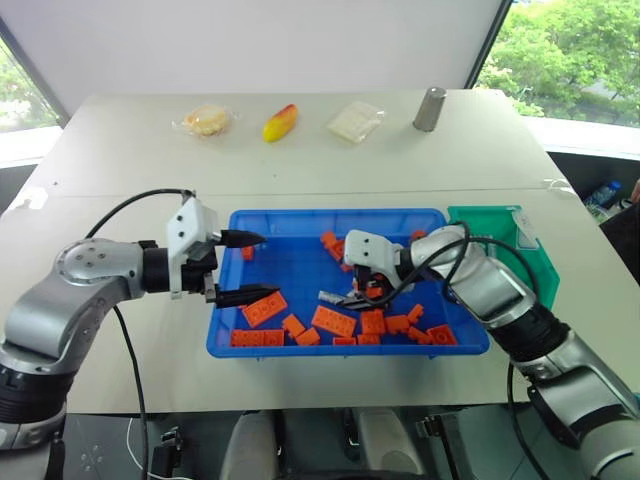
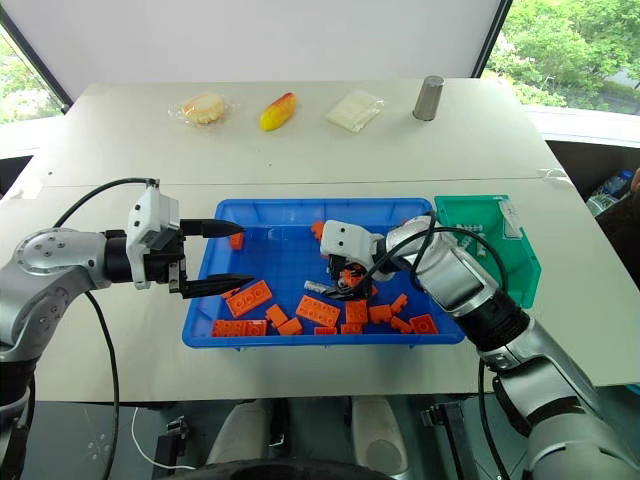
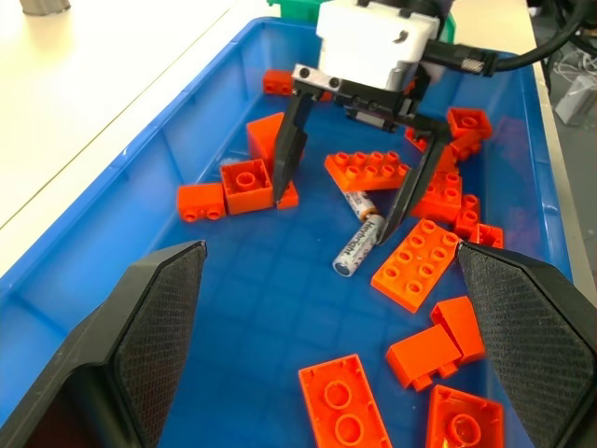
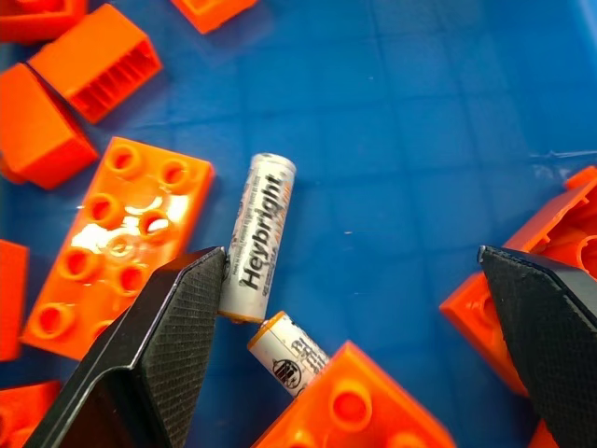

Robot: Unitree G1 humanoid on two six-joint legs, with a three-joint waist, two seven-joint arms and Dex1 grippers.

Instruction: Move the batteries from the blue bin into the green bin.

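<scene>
The blue bin (image 1: 340,213) lies in the middle of the table, with the green bin (image 1: 500,235) against its right end. One battery (image 4: 258,238) lies on the blue floor among orange bricks. A second battery (image 4: 289,355) lies partly under a brick. My right gripper (image 1: 362,293) hangs open inside the bin, pointing down, with its fingers straddling the batteries. From the left wrist view the right gripper (image 3: 333,213) stands over the battery (image 3: 359,241). My left gripper (image 1: 268,265) is open and empty at the bin's left rim.
Several orange bricks (image 1: 335,320) are scattered over the bin floor, mostly along its near side. At the table's far edge stand a metal cup (image 1: 430,108), a wrapped bun (image 1: 205,121), a yellow-red piece of fruit (image 1: 280,122) and a clear packet (image 1: 355,120).
</scene>
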